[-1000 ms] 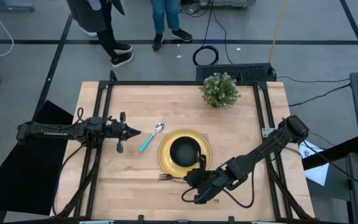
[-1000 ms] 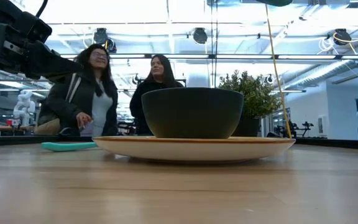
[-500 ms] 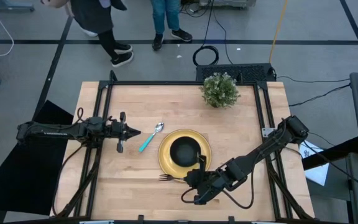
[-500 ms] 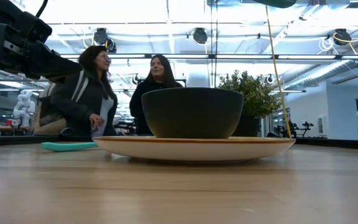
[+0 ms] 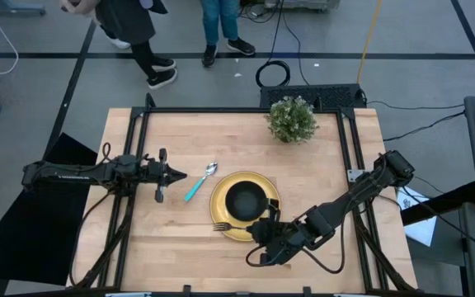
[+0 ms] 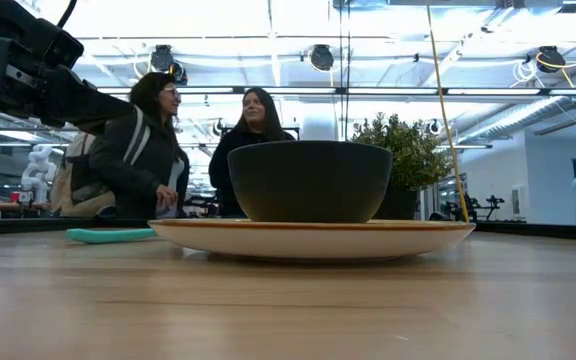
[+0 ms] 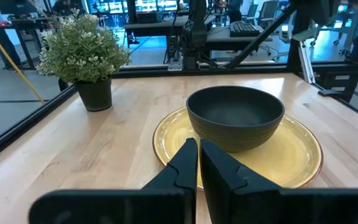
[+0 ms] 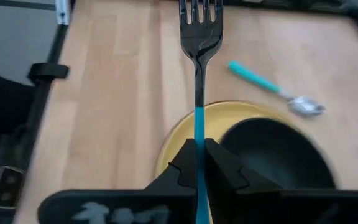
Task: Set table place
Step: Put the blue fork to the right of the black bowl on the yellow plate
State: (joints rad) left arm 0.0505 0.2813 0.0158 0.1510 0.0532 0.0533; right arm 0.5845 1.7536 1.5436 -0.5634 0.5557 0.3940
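Note:
The yellow plate [image 5: 219,203] rests on the table [image 5: 171,140] near its middle, with the black bowl [image 5: 245,199] standing in it. The turquoise-handled spoon [image 5: 199,181] lies on the table left of the plate. My right gripper [image 5: 256,231] is at the plate's near edge, shut on the fork [image 5: 229,225], whose tines point toward the table's left. My left gripper [image 5: 178,175] is shut and empty, left of the spoon, and it faces the plate [image 7: 291,155] and bowl [image 7: 235,115]. My right gripper pinches the fork's turquoise handle [image 8: 199,127] between its two fingers. The fingers slant down from the table's right and lie along the fork. The fork sticks out level past the fingertips, its tines [image 8: 199,18] over the plate's near-left rim [image 8: 179,134].
A small green potted plant [image 5: 292,120] stands at the table's far edge, right of centre. A black metal frame [image 5: 143,132] runs along the table's sides. People stand on the floor beyond the far edge [image 5: 138,33]. Bare wood lies near and left of the plate.
My right gripper has gone a little toward the table's far edge with the fork. The fork, which I held up near the plate's near-left rim, now stands across that rim, still pointing toward the table's left.

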